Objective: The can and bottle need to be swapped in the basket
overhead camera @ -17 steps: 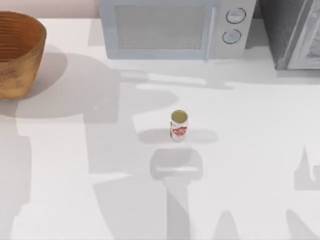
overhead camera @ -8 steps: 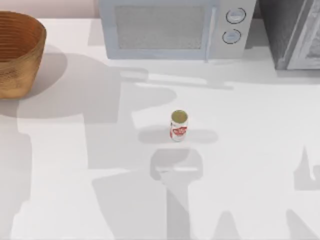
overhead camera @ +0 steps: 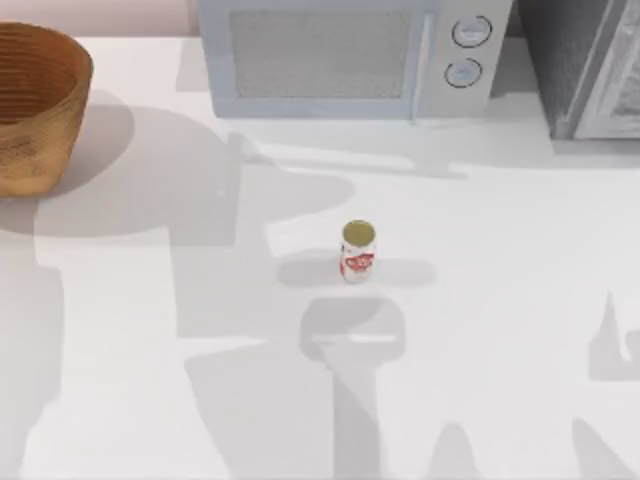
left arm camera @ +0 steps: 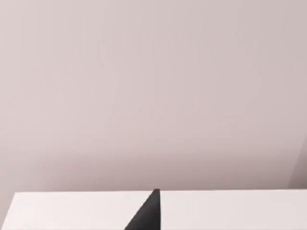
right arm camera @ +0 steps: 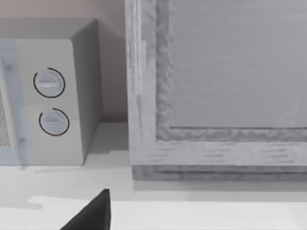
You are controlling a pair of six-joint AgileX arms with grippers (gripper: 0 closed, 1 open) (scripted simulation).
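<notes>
- A microwave (right arm camera: 48, 96) stands on the white table (right arm camera: 201, 211), with its grey side panel turned toward the camera.
- Two round dials sit one above the other on its control panel: the upper dial (right arm camera: 49, 83) and the lower dial (right arm camera: 53, 121).
- Beside the microwave, with a narrow gap between, rises a large grey cabinet-like unit (right arm camera: 216, 86); what it is I cannot tell.
- A dark fingertip (right arm camera: 93, 213), probably the right gripper's own, pokes in at the lower edge.

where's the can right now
In the top view the can stands upright on the white table near its middle, in front of the microwave, well to the right of the basket and apart from both.
</notes>
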